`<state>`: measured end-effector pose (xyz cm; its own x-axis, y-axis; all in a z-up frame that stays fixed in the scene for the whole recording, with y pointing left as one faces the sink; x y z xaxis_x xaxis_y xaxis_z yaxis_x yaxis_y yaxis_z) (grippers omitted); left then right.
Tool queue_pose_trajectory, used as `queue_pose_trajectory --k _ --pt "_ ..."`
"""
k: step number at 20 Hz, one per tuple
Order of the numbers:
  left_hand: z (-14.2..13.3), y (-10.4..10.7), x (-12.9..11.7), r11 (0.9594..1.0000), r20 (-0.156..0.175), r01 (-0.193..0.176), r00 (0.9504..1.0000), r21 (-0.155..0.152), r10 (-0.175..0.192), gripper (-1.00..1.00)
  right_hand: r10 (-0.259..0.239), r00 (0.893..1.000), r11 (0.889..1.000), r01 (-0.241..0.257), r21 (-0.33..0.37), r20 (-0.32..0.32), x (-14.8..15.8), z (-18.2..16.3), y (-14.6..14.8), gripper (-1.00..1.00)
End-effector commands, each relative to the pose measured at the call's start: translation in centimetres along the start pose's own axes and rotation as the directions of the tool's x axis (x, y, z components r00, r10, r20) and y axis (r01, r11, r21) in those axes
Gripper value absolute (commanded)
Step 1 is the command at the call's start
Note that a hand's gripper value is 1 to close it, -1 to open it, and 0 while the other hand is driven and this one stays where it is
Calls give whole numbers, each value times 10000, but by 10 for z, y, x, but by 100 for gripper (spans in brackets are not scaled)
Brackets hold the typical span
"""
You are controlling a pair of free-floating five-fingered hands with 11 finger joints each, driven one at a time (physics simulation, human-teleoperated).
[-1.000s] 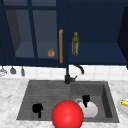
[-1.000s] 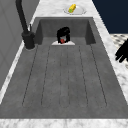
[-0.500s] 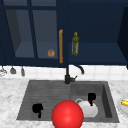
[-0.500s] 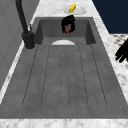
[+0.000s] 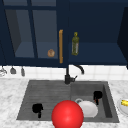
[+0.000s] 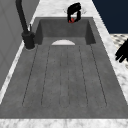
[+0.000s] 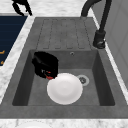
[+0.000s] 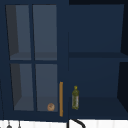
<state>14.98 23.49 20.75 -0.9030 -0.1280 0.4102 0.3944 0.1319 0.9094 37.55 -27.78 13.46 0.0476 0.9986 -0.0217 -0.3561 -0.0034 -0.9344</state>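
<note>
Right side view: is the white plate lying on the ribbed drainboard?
No, the white plate lies in the sink basin beside the drain, with the right hand close by.

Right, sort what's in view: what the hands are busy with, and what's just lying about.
In hand: right hand, curled round a small red thing, above the basin; white plate in it.
Lying about: left hand, open above the draining board; red ball; green bottle; brown lump in the cabinet; faucet.
</note>
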Motion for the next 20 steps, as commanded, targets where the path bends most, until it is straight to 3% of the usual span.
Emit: queue_pose_trajectory --k 1,8,20 --pt "0 0 0 10000 0 0 10000 0 0 0 -190 9998 9987 193 -464 66 -21 21 -20 100" --pt "0 0 0 10000 0 0 10000 0 0 0 -389 9992 9984 394 -403 134 -62 55 -58 100" --pt "0 0 0 10000 0 0 10000 0 0 0 -754 9967 9961 767 -435 307 -139 78 -90 100"
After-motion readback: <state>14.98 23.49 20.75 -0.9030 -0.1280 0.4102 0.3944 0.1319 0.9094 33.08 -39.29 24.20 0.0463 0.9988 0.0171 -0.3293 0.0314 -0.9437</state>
